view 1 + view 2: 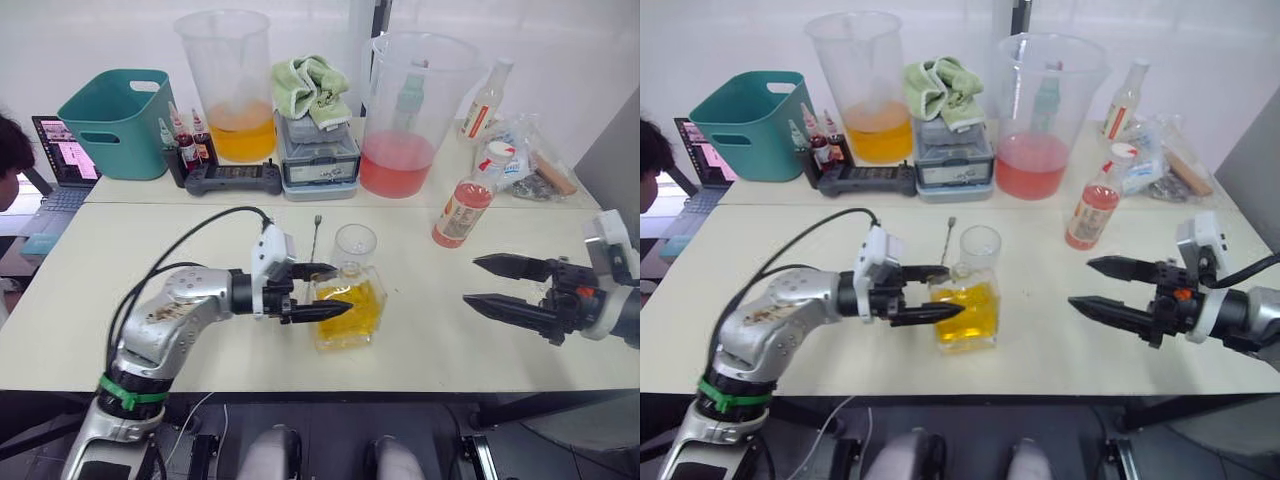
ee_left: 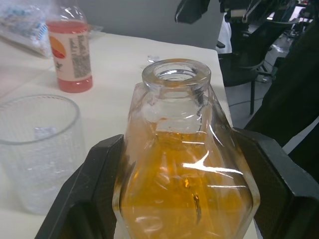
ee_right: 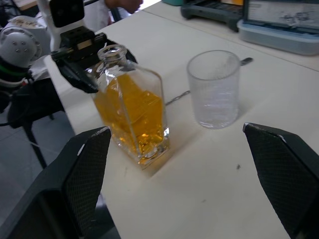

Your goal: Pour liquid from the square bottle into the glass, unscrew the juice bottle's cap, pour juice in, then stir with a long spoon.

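The square bottle (image 1: 352, 315) of yellow liquid is held up off the near table, its neck open with no stopper. My left gripper (image 1: 342, 288) is shut on it, one finger (image 2: 89, 189) pressed on each side of its body. Just behind it stands the empty glass (image 1: 355, 246). The long spoon (image 1: 315, 236) lies on the table left of the glass, partly hidden. The juice bottle (image 1: 461, 214) with its white cap (image 1: 496, 152) stands upright at the back right. My right gripper (image 1: 470, 281) hovers open at the right, well clear of the bottle, with nothing between its fingers.
On the rear table stand two large pitchers, one with orange liquid (image 1: 228, 90) and one with pink (image 1: 405, 120). There are also a teal basket (image 1: 118, 120), a towel on a grey box (image 1: 315, 140), a black controller (image 1: 233, 178), dropper bottles (image 1: 188, 140) and a pale bottle (image 1: 484, 100). A person's head (image 1: 12, 150) is at the left edge.
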Action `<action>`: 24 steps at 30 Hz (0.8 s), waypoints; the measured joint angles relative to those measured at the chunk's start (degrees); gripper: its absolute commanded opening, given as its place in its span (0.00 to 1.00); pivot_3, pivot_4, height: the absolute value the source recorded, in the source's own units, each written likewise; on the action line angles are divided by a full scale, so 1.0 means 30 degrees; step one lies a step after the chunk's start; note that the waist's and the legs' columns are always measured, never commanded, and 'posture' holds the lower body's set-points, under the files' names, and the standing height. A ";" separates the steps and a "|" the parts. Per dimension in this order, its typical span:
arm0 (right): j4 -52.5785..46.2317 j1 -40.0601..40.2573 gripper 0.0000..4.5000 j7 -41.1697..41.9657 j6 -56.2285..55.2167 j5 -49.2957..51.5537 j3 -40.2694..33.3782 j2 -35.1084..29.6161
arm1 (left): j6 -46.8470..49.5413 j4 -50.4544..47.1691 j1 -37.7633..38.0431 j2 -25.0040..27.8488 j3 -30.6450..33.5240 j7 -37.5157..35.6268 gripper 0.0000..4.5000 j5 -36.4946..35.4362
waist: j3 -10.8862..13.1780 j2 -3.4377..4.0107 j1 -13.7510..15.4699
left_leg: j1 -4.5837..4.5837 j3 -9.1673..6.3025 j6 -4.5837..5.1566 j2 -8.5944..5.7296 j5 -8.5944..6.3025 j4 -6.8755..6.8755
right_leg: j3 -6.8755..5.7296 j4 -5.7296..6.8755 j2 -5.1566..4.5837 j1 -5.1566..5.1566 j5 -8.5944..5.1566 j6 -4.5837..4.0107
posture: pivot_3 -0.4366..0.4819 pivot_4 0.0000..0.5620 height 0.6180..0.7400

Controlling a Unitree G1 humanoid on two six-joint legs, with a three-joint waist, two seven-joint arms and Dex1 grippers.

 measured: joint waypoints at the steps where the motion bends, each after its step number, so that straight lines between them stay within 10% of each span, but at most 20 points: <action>1: 0.0006 -0.0105 1.00 0.0106 0.0018 -0.0001 0.0142 0.0000 | 0.0280 -0.0260 0.0006 0.0438 0.0489 -0.0005 0.61 -0.0389 | 0.0008 0.0001 0.0012 | -0.0016 -0.0001 0.0000 0.0000 0.0001 0.0000 | 0.0000 0.0001 0.0001 -0.0013 0.0000 0.0000 | 0.48 0.27 0.97; 10: 0.0176 -0.0745 1.00 0.0732 -0.0083 -0.0299 0.1584 0.0146 | 0.1264 0.0743 -0.0008 0.4029 0.4016 0.0055 0.61 -0.1534 | 0.0026 -0.0005 0.0289 | -0.0026 0.0008 -0.0013 -0.0009 0.0008 0.0008 | -0.0002 0.0011 0.0003 -0.0031 -0.0001 0.0002 | 0.48 0.27 0.97; 24: -0.1710 0.0638 1.00 -0.0587 -0.0169 -0.0016 0.1054 0.1206 | -0.6554 0.8528 -0.5539 0.1056 -0.0594 0.2927 0.61 0.7226 | 0.0067 -0.0080 0.0629 | -0.0171 0.0019 -0.0089 -0.0028 0.0063 0.0014 | -0.0005 0.0021 0.0033 -0.0156 0.0024 0.0009 | 0.48 0.27 0.97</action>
